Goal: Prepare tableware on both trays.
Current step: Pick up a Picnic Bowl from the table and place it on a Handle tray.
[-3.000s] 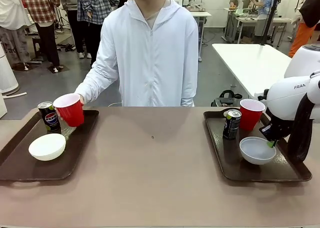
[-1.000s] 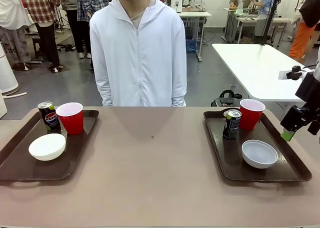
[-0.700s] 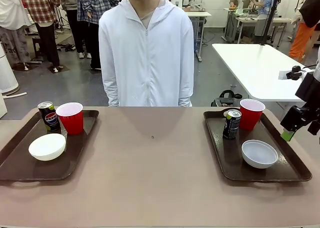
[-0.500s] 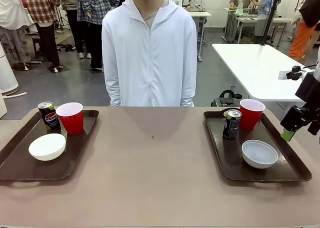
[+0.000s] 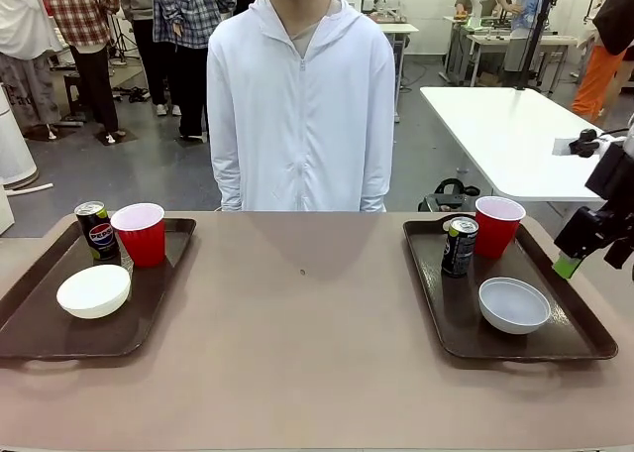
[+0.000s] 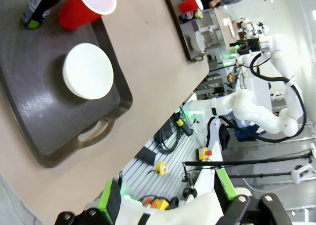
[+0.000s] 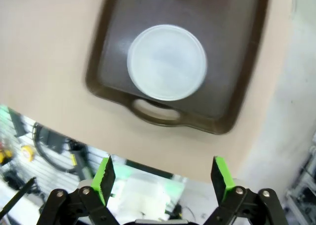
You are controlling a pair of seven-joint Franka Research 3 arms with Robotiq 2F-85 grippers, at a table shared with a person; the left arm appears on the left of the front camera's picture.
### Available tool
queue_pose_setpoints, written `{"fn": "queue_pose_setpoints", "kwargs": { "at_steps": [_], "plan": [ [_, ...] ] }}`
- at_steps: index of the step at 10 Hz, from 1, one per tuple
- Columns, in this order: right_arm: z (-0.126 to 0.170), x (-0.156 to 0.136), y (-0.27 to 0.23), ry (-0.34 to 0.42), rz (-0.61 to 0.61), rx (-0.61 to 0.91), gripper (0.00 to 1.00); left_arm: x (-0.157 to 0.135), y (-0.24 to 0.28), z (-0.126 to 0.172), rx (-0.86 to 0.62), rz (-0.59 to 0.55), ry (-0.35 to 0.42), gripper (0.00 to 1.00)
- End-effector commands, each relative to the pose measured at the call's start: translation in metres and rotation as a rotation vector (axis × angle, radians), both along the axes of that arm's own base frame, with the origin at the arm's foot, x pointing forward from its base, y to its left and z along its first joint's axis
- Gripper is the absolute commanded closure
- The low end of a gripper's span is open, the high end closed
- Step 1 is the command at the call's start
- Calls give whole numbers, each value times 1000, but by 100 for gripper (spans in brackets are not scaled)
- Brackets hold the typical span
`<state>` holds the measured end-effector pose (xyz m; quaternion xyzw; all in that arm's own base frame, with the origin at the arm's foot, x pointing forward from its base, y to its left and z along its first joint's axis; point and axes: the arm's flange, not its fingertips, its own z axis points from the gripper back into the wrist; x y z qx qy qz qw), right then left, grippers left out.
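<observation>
Your right gripper (image 7: 163, 178) and left gripper (image 6: 168, 193) have fingers spread wide, empty. Each tray (image 5: 446, 313) (image 5: 30, 323) holds a bowl (image 5: 514, 304) (image 5: 93, 290), red cup (image 5: 497, 226) (image 5: 140, 233) and can (image 5: 459, 245) (image 5: 96, 230) (apparently complete). Sweep back in low and you risk toppling the cups. The right wrist view shows the bowl from above; the front view adds the person across the desk (image 5: 297, 353).

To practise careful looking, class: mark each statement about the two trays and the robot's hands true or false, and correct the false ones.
1. Each tray holds a cup, a can and a bowl. True.
2. The left tray's red cup lies tipped over. False: it stands upright.
3. The right hand is open and empty. True.
4. The right tray's white bowl sits inside its cup. False: it rests on the tray floor, apart.
</observation>
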<state>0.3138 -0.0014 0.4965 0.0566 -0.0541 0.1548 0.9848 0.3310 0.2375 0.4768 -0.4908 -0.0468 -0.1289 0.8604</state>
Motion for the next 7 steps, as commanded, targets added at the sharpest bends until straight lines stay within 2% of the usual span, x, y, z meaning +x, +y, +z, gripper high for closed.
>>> {"fn": "queue_pose_setpoints", "kwargs": {
  "at_steps": [1, 3, 5, 7],
  "plan": [
    [25, -26, -45, 12, 41, 358, 0, -1, 0, 2, -1, 1, -6, 0],
    [28, -26, -107, -14, -53, 561, 0, -1, 0, 2, -1, 1, -6, 0],
    [8, -9, -161, -58, -176, 671, 0, -1, 0, 2, -1, 1, -6, 0],
    [-6, 7, -195, -24, -256, 681, 0, -1, 0, 2, -1, 1, -6, 0]
  ]
}}
